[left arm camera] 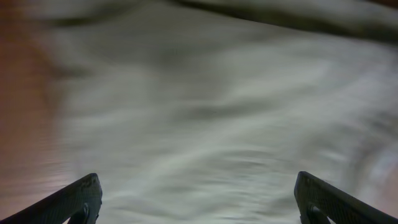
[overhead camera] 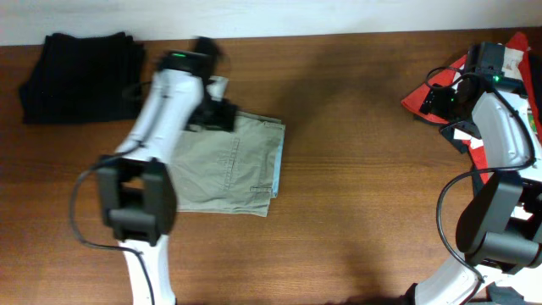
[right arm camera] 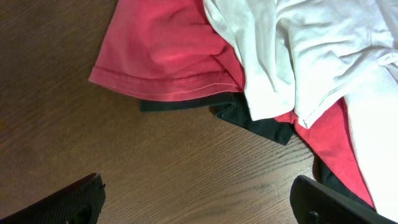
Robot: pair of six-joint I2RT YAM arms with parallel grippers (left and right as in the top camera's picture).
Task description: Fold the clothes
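The khaki trousers [overhead camera: 230,165] lie folded into a rectangle on the wooden table [overhead camera: 356,169], left of centre. My left gripper [overhead camera: 222,112] hovers at their far edge. In the left wrist view the blurred khaki cloth [left arm camera: 205,112] fills the frame and my left gripper [left arm camera: 198,199] is open just above it, holding nothing. My right gripper [overhead camera: 434,100] is at the far right of the table; in the right wrist view it [right arm camera: 199,199] is open over the edge of a heap of clothes.
A folded black garment [overhead camera: 78,74] lies at the back left. At the far right is a heap of red cloth [right arm camera: 168,50], a white T-shirt [right arm camera: 311,43] and a dark cloth [right arm camera: 249,121] under them.
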